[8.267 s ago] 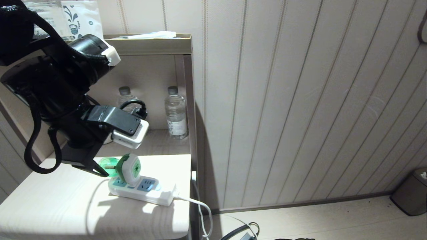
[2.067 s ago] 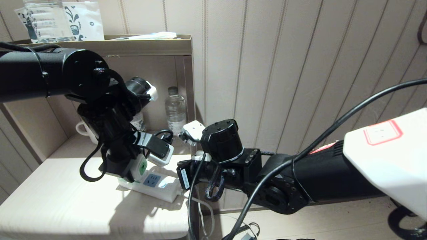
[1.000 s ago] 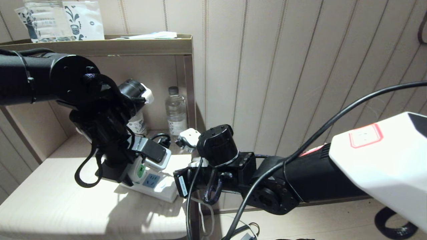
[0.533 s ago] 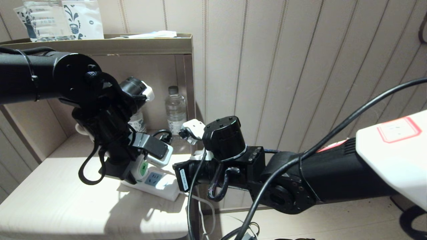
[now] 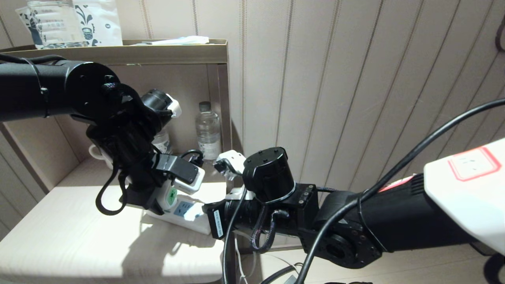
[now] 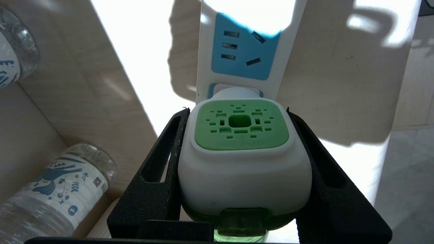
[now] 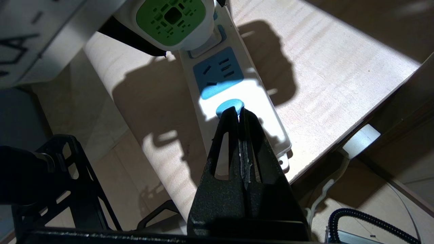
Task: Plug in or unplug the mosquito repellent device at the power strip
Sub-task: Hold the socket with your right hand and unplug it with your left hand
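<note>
The mosquito repellent device (image 6: 241, 152), a smooth white rounded-square head with a perforated green centre over a translucent green bottle, sits plugged into the power strip (image 7: 237, 98), a long flat white plastic bar with blue sockets and a round blue button. The left gripper (image 6: 239, 176) clamps the device's head, its matte black fingers (image 6: 159, 169) pressed flat against both sides. The right gripper (image 7: 239, 117) has its black fingers pressed together on nothing, tips resting on the strip's blue button, near the end where the white cable (image 5: 239, 252) leaves. The strip lies on a pale wood-grain tabletop (image 5: 71, 244), close to its edge. Behind the strip, clear ribbed water bottles (image 5: 208, 132) and a white mug (image 5: 96, 152) stand in a beige shelf niche (image 5: 185, 90). Vertically grooved cream wall panelling (image 5: 335, 86) runs beside the niche.
</note>
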You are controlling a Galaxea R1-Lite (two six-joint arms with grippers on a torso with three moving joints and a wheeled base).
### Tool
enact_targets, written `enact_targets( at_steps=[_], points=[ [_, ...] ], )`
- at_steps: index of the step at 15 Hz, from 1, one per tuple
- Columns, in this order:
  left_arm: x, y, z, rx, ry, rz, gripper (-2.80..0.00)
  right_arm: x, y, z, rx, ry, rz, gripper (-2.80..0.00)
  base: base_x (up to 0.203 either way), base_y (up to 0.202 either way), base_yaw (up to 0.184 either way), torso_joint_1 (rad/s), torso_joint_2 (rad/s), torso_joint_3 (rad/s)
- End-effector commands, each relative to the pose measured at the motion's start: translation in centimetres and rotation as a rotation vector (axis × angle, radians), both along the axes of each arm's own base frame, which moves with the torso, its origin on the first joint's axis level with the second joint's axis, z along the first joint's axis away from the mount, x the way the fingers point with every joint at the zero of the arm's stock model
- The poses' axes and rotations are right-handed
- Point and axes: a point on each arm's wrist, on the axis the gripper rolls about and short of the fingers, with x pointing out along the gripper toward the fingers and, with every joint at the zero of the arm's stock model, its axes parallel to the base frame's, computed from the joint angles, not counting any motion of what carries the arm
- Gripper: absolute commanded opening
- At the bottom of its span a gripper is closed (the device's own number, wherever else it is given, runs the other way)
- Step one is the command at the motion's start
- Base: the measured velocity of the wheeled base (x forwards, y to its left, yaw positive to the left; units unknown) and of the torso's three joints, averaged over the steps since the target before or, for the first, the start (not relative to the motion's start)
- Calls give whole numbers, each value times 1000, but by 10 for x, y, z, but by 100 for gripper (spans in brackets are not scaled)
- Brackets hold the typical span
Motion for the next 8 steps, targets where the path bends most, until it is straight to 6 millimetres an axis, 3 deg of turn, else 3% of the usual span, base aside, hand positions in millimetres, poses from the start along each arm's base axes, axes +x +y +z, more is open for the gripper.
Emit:
enact_targets(
  at_steps=[1,8],
  points=[
    [0,0,0,5,2,-6,-280,3,2,-4,-2,4,-2,-280,0,0,0,0,0,0],
    [6,2,-1,4,-2,3,-280,11,-1,-26,-24,61,-21,-280,0,0,0,0,0,0]
  ],
)
